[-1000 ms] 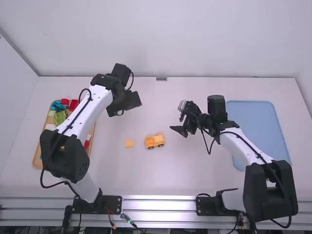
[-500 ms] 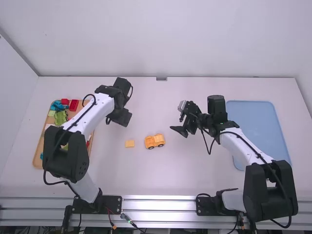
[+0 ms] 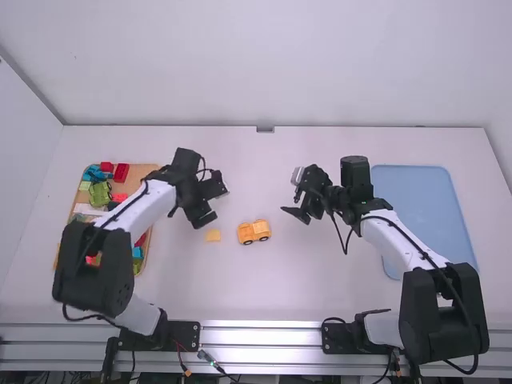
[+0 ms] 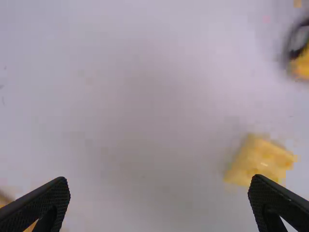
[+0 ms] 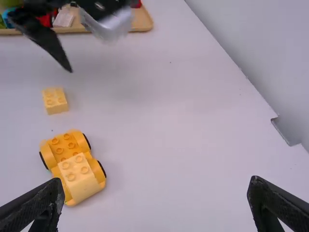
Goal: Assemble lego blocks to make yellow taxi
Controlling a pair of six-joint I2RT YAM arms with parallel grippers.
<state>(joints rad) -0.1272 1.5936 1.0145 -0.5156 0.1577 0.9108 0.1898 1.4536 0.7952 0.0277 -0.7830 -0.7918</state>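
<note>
White tabletop (image 3: 272,292), smooth and pale, runs back to a plain white wall (image 3: 240,64); near its middle sits the small yellow studded plastic block (image 5: 55,100), flat on its base, with the orange-yellow wheeled car base (image 5: 61,147) just beside it; a pale yellow block (image 5: 77,176) rides on one end of that base, studs up.

Left gripper (image 4: 159,181) hangs close to the loose block, its fingers well apart and nothing between them; right gripper (image 5: 155,180) is likewise spread and empty, on the car's other side.

Each piece should be light, stiff and hard to crush; the smooth walls could slip under a slanted pinch, so the loose block is best taken by two opposite side faces, pads square and low enough to hold, studs left free; the car is the livelier thing, since its black wheels may let it roll when pushed; I'd hold it by the sides of its body, off the wheels, and press the block straight down on the open studs.

Spare bricks wait in the light wooden tray (image 3: 144,170); the blue plastic tray (image 3: 416,208) lies by the right arm.
</note>
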